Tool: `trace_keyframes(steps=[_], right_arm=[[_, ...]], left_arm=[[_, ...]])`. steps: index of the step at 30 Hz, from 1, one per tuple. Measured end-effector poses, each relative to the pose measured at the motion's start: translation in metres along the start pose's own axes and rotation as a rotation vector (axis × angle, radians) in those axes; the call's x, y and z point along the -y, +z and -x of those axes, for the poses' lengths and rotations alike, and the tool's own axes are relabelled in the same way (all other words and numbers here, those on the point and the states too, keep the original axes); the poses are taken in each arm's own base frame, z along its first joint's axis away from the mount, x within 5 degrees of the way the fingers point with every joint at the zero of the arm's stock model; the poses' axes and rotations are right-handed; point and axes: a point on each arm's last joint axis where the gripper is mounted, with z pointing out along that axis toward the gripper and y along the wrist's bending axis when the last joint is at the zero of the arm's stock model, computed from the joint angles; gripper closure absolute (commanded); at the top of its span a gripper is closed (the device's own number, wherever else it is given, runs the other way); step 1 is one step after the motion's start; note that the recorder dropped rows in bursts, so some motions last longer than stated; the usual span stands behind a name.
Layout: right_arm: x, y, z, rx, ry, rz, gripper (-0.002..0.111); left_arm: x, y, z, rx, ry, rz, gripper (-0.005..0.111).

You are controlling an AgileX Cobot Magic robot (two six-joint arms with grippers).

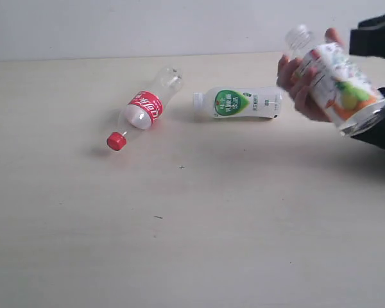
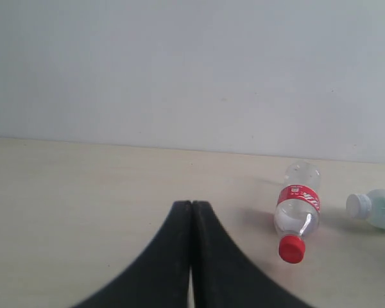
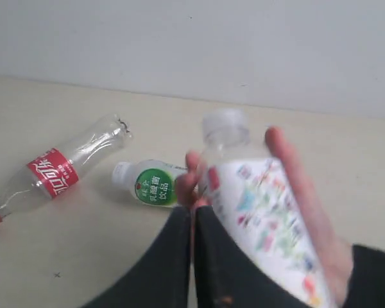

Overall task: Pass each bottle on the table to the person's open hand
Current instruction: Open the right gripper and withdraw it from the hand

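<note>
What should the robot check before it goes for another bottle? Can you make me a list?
1. Illustrated bottle in the person's hand: ok, the fingers wrap it.
2. Right end effector free of that bottle: ok, its jaws are pressed together beside it.
3. Right end effector open for a new grab: not ok, it is shut.
4. Bottles to fetch on the table: ok, the red-label bottle and the green-label bottle lie on their sides, apart.
5. Left end effector empty: ok, it is shut on nothing.
6. Person's hand free for another bottle: not ok, it is full.
</note>
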Motion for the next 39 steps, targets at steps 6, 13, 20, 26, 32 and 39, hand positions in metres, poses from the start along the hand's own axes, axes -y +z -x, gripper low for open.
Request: trace_keyframes(steps=[6, 13, 20, 26, 32, 39], right_arm=[[0.006, -0.027, -0.064, 0.054, 0.069, -0.016, 0.108], [0.002, -0.038, -0.118, 0.067, 0.045, 0.036, 0.108], [0.000, -0.052, -0.143, 0.129, 0.006, 0.095, 0.108], [0.001, -0.072, -0.154, 0.276, 0.012, 0.132, 0.108], [0.001, -0.090, -0.157, 0.393, 0.027, 0.180, 0.108], [0.000, -0.091, -0.157, 0.394, 0.051, 0.190, 0.108]], left_arm=[[0.000, 0.000, 0.000, 0.000, 0.000, 0.000, 0.107], [0.000, 0.000, 0.000, 0.000, 0.000, 0.000, 0.107], [0.000, 0.000, 0.000, 0.000, 0.000, 0.000, 0.107], [0.000, 0.000, 0.000, 0.000, 0.000, 0.000, 0.107], [0.000, 0.000, 0.000, 0.000, 0.000, 0.000, 0.107], [0.000, 0.000, 0.000, 0.000, 0.000, 0.000, 0.107]])
